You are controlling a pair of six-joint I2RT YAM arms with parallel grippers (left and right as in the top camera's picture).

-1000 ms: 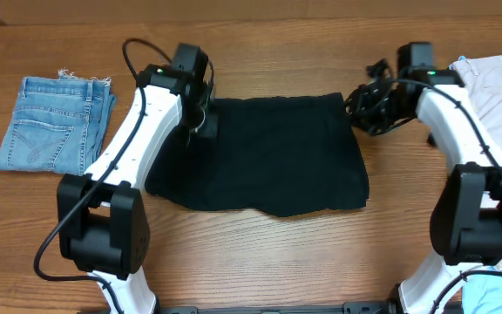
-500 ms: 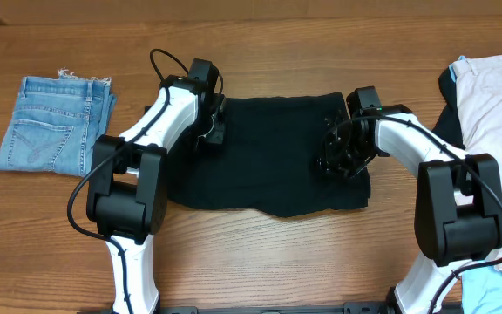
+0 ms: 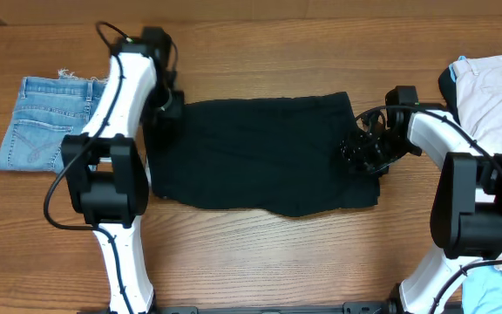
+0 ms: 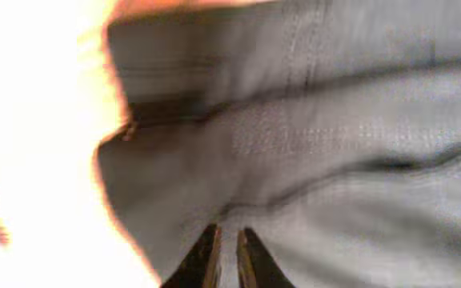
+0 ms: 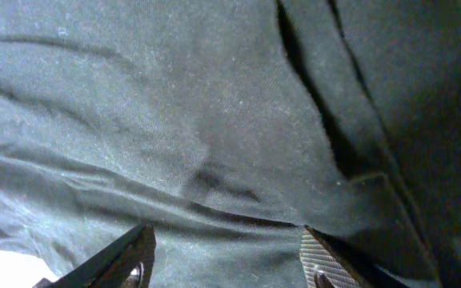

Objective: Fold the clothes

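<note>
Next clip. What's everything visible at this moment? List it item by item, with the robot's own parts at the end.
black shorts: one, black, spread flat mid-table between the two arms.
denim shorts: one, light blue with a frayed hem, far left of the table.
beige garment: one, cream, at the right edge, partly out of frame.
light-blue cloth: one, pale blue, bottom right corner, mostly cut off.
table: one, brown wood, under everything.
left gripper: one, dark fingers pinched nearly together above the shorts' left edge.
right gripper: one, dark fingers wide open over the shorts' right side.
</note>
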